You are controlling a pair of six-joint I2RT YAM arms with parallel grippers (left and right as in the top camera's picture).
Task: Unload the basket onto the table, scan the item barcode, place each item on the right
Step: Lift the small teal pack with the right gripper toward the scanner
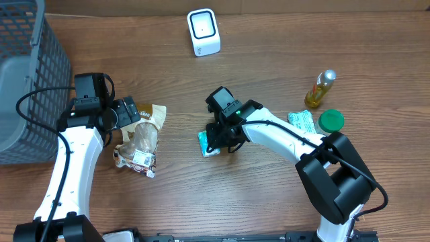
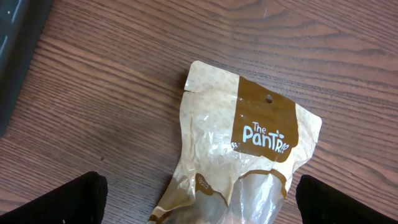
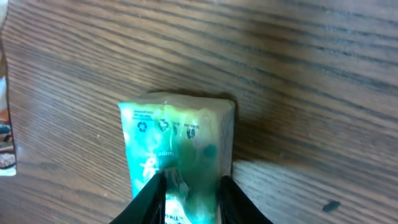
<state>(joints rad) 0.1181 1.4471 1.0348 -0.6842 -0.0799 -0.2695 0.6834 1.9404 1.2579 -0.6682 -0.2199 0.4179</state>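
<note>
The green packet (image 3: 177, 140) is at the middle of the counter (image 1: 269, 202), its near end between the closing fingers of the right end effector (image 3: 189, 199). The left end effector (image 2: 199, 202) hangs spread wide over a brown snack bag (image 2: 249, 143). A white scanner (image 1: 203, 31) stands well apart.

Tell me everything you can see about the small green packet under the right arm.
The green packet is a small soft pouch, glossy plastic by its look, teal and white, with tiny printed symbols along its sealed end. It appears to rest on the wooden table near the middle. The right tool is closing its two fingers on it, and nothing else touches it. No barcode shows on the visible face.
</note>
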